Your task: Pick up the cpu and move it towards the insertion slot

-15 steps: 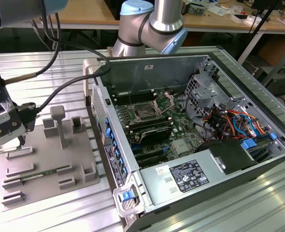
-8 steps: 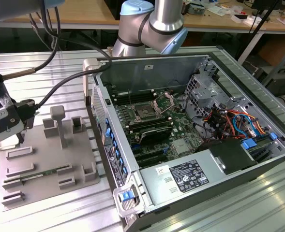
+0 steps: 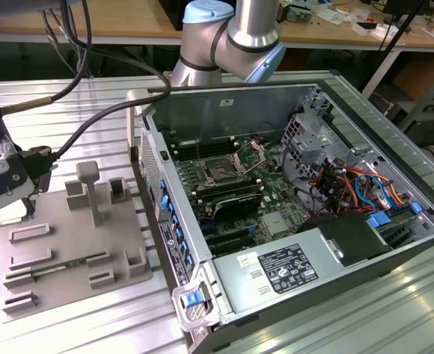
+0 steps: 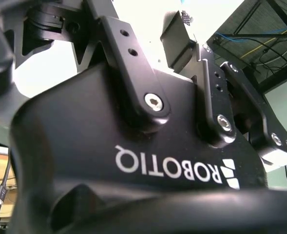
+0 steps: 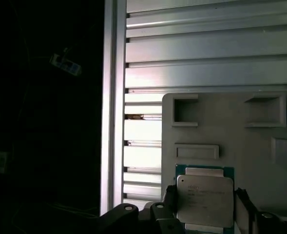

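- Exterior view: the gripper (image 3: 7,200) hangs low over the tray's (image 3: 77,247) corner at the exterior view's left. The slot (image 3: 220,171) sits on the board inside the open case (image 3: 290,276), which stands just beside the tray; the slot is well apart from the gripper.
- Second wrist view: black gripper body and finger links, seen close.
- First wrist view: the cpu (image 5: 205,195) lies level over the tray, near its edge. One finger (image 5: 169,202) is at each of two opposite sides, and the grip appears clamped on the cpu.

Insertion slot (image 3: 221,172) sits in the open computer case (image 3: 224,110) — grey tray (image 3: 69,243) just beside the case
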Controlling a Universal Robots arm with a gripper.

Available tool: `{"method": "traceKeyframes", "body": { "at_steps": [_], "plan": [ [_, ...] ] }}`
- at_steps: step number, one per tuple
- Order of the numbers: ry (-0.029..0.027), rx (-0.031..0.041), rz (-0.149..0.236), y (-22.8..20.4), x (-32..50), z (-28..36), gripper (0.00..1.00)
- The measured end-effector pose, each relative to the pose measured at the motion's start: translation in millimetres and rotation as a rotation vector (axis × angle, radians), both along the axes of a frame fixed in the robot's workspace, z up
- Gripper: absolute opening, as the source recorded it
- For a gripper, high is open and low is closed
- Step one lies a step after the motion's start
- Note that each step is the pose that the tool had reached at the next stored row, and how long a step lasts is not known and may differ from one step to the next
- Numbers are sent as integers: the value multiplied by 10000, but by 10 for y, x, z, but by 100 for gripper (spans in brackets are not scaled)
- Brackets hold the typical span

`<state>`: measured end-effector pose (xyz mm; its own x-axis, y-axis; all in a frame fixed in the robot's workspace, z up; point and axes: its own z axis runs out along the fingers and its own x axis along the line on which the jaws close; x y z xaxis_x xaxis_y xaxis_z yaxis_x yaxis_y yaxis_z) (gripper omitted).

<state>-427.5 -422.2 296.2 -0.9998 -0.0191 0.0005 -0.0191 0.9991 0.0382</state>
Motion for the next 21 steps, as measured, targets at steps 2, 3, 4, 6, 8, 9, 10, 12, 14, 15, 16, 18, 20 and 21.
{"method": "traceKeyframes", "body": {
  "at_steps": [2,3,4,6,8,9,10,12,14,15,16,18,20,21],
  "plan": [
    [0,0,0,0,0,19,55],
    [0,0,0,0,0,29,55],
    [0,0,0,0,0,44,55],
    [0,0,0,0,0,69,55],
    [1,0,0,0,0,92,55],
    [-1,1,0,0,0,101,55],
    [-1,1,0,0,0,123,55],
    [-1,0,0,0,0,164,55],
    [0,0,0,0,0,183,55],
    [0,0,0,0,0,194,55],
    [0,0,0,0,0,203,55],
    [0,0,0,0,0,224,55],
    [0,0,0,0,0,246,55],
    [0,0,0,0,0,256,55]
  ]
}}
